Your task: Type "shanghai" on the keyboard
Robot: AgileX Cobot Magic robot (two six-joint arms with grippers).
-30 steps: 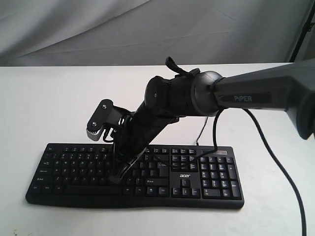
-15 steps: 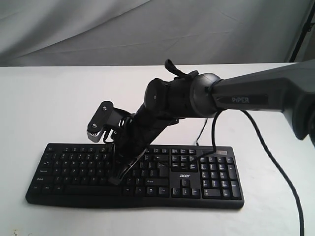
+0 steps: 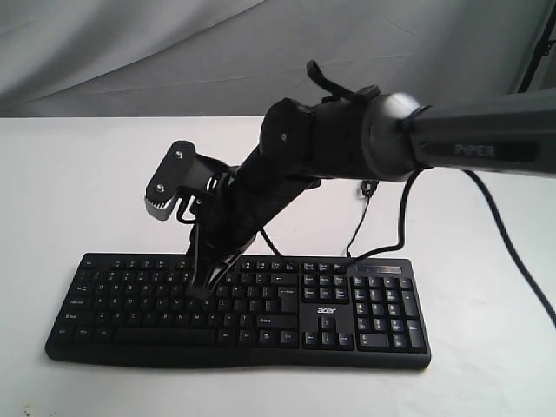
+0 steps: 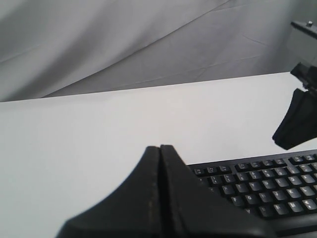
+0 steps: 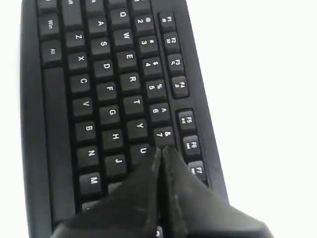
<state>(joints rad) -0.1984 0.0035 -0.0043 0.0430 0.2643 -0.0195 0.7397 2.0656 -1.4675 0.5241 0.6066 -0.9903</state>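
keyboard (image 3: 347, 321): it lies flat on the white table (image 3: 87, 174), long side towards the exterior camera, number pad on that view's right.

my right pincer (image 3: 198, 294): the two fingers are pressed together into one point, with nothing between them. I use that point as a poking tip.

what changed: a second ago the tip sat lower, down among the bottom rows of letters. Since then my arm has risen and swung, and the tip has lifted almost straight up off the keys.

where the tip is: in my right wrist view the pincer (image 5: 161, 151) ends just beside U and 7 on the keyboard (image 5: 99, 89). It hangs above the keys, touching none.

meaning for the task: I judge one keystroke is finished and I am lifting my arm away from the keyboard. Which letter of "shanghai" that keystroke was, I cannot say from here.

my left pincer (image 4: 160, 148): closed flat, empty, held above the bare table near the keyboard's (image 4: 267, 188) end and taking no part.

risk: the tip is broad beside these close-set keys, so a slanted press could catch a neighbour.
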